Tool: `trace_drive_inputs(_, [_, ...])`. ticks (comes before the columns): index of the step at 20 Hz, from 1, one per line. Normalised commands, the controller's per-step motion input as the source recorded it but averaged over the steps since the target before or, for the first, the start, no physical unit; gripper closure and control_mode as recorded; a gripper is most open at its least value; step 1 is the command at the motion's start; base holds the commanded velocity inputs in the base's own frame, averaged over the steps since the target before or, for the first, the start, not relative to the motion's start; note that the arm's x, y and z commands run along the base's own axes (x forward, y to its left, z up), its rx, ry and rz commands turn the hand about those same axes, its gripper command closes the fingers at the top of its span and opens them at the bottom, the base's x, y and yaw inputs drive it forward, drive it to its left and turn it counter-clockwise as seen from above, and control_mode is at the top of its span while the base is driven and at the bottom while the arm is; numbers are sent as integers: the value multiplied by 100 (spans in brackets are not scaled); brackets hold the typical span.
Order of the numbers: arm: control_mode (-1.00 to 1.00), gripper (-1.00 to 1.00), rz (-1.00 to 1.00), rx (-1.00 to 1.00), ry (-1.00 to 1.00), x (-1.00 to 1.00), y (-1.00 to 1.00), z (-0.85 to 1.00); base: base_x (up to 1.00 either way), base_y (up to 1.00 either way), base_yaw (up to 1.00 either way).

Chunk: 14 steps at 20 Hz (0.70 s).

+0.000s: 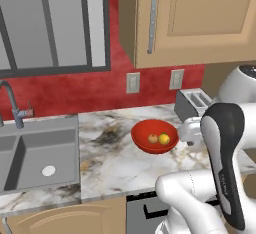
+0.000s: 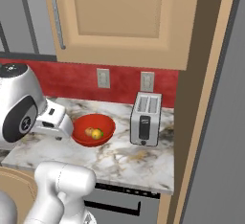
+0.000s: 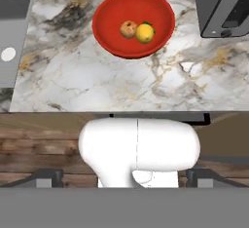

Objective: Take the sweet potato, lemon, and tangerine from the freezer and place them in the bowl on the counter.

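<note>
A: Wide-open fingertips (image 3: 48,177) sit nearest the lens, nothing between them.

B: And the bowl (image 3: 108,33)?

A: Ahead of the jaws on the counter (image 3: 97,81), well apart. The sweet potato (image 3: 128,28) and lemon (image 3: 145,32) lie inside, touching.

B: Risk?

A: I see no tangerine. The toaster (image 3: 221,5) stands near the bowl; a careless swing could hit it.

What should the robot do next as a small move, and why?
Probably turn back toward the tall grey freezer for the tangerine: the glossy red round bowl on the marble counter holds just the reddish-brown sweet potato and yellow lemon, and the open tool carries nothing.
</note>
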Motion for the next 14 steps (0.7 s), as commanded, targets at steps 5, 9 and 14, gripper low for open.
trace_drive_inputs(5, [-100,-100,0,0,-15,-20,-11,48,0,0,0])
trace_drive_inputs(9, [-100,-100,0,0,-13,-9,-2,59,0,0,0])
trace_drive_inputs(14, [-100,-100,0,0,-7,-22,-7,49,0,0,0])
